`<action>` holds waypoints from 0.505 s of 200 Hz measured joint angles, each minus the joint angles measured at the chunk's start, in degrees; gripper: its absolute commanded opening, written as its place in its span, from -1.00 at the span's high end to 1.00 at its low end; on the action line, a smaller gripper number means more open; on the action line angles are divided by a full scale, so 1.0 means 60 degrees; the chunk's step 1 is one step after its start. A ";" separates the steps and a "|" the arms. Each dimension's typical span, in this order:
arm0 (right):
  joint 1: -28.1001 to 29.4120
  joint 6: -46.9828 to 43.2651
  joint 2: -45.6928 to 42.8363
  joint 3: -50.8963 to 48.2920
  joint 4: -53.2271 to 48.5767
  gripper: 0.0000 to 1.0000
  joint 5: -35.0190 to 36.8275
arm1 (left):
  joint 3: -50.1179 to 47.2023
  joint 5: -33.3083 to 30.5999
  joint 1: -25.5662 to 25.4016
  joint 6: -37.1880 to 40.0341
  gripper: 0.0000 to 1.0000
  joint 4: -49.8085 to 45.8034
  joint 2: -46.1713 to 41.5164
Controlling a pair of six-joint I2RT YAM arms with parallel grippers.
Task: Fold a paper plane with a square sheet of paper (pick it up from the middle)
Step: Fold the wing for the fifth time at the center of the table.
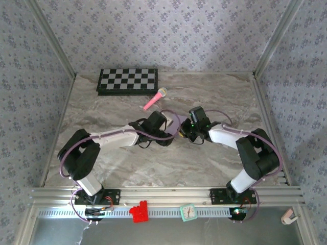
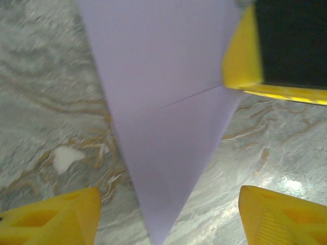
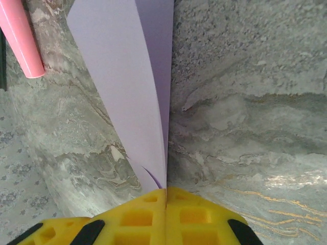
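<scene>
The pale-lavender paper plane (image 2: 163,127) is a folded dart whose sharp tip points down between my left gripper's fingers. My left gripper (image 2: 168,209) is open, its yellow fingertips (image 2: 56,217) well clear of the paper on both sides. My right gripper (image 3: 166,193) is shut on the paper plane (image 3: 127,87), which comes out of the closed jaws on edge. One of its yellow fingers (image 2: 240,56) shows against the paper at the upper right of the left wrist view. Both grippers meet at mid-table, left (image 1: 171,130) and right (image 1: 186,130).
A pink toy microphone (image 1: 155,99) lies just behind the grippers, and its handle (image 3: 20,35) is close to the paper's left. The black-and-white checkered board (image 1: 127,80) sits at the back. Marble tabletop (image 1: 112,163) stretches in front, with wallpapered walls all round.
</scene>
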 measured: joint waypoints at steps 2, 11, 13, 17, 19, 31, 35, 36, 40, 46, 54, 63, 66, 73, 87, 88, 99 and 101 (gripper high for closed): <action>-0.0007 0.0004 0.0000 0.0004 -0.0004 0.94 -0.0007 | -0.0029 0.0000 -0.0015 0.0036 -0.38 0.0044 0.0000; -0.0047 0.0047 0.0000 0.0015 -0.0025 0.94 -0.0055 | -0.0211 0.0040 -0.0095 0.0339 -0.36 0.0339 0.0018; -0.0058 0.0047 0.0000 0.0018 -0.0025 0.94 -0.0069 | -0.0244 0.0040 -0.0102 0.0404 -0.36 0.0397 0.0022; -0.0073 0.0073 0.0000 0.0029 -0.0029 0.94 -0.0087 | -0.0302 0.0066 -0.0135 0.0503 -0.35 0.0495 0.0036; -0.0084 0.0080 0.0000 0.0036 -0.0033 0.94 -0.0109 | -0.0335 0.0080 -0.0149 0.0572 -0.34 0.0554 0.0044; -0.0138 0.0146 0.0000 0.0073 -0.0040 0.94 -0.0204 | -0.0463 0.0117 -0.0197 0.0907 -0.32 0.0841 0.0135; -0.0160 0.0149 -0.0004 0.0087 -0.0044 0.94 -0.0222 | -0.0488 0.0117 -0.0197 0.1002 -0.31 0.0933 0.0160; -0.0164 0.0153 -0.0007 0.0091 -0.0047 0.94 -0.0229 | -0.0495 0.0117 -0.0197 0.1027 -0.31 0.0976 0.0171; -0.0175 0.0168 -0.0007 0.0106 -0.0051 0.94 -0.0259 | -0.0525 0.0131 -0.0197 0.1133 -0.30 0.1086 0.0215; -0.0193 0.0193 -0.0011 0.0127 -0.0055 0.94 -0.0299 | -0.0546 0.0138 -0.0197 0.1268 -0.28 0.1217 0.0280; -0.0222 0.0222 -0.0015 0.0149 -0.0058 0.94 -0.0339 | -0.0568 0.0138 -0.0197 0.1446 -0.26 0.1384 0.0357; -0.0255 0.0255 -0.0025 0.0160 -0.0055 0.94 -0.0415 | -0.0590 0.0138 -0.0197 0.1654 -0.23 0.1574 0.0466; -0.0259 0.0262 -0.0025 0.0160 -0.0055 0.94 -0.0441 | -0.0590 0.0135 -0.0197 0.1708 -0.22 0.1621 0.0488; -0.0273 0.0317 -0.0033 0.0160 -0.0055 0.93 -0.0484 | -0.0590 0.0120 -0.0197 0.1854 -0.19 0.1745 0.0565; -0.0299 0.0397 -0.0033 0.0160 -0.0055 0.92 -0.0568 | -0.0590 0.0091 -0.0215 0.2095 -0.14 0.1931 0.0721; -0.0299 0.0397 -0.0033 0.0160 -0.0055 0.92 -0.0579 | -0.0590 0.0087 -0.0215 0.2113 -0.14 0.1938 0.0725; -0.0317 0.0404 -0.0033 0.0160 -0.0055 0.92 -0.0645 | -0.0597 0.0066 -0.0226 0.2284 -0.09 0.2058 0.0809; -0.0321 0.0404 -0.0033 0.0164 -0.0055 0.91 -0.0656 | -0.0597 0.0062 -0.0229 0.2328 -0.08 0.2073 0.0827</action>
